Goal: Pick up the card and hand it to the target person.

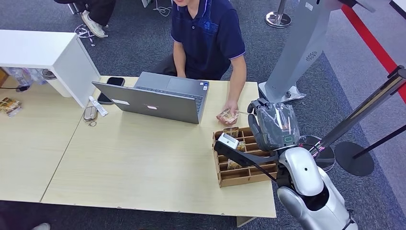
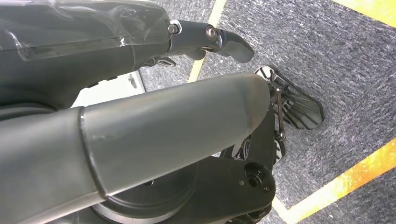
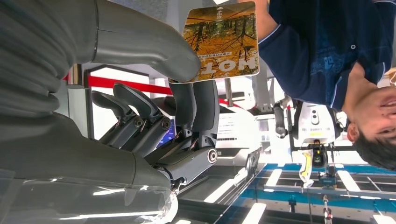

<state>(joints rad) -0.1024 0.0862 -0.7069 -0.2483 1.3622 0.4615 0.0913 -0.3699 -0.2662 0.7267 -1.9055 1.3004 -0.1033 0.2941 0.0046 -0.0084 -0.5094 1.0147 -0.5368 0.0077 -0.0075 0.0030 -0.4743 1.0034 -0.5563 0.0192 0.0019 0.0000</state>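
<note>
My right hand reaches over the far right corner of the light wooden table. In the right wrist view this hand pinches a card printed with autumn trees between the thumb and the dark fingers. A person in a dark blue polo shirt sits behind the table. The person's hand holds a small wrapped packet over the tabletop, just left of my right hand. My left hand hangs over grey carpet and holds nothing, its fingers stretched out.
A cardboard box with several compartments of cards stands under my right forearm. An open grey laptop stands mid-table, with a phone and small items to its left. A white cabinet is at the far left, and a grey kiosk and barrier posts at the right.
</note>
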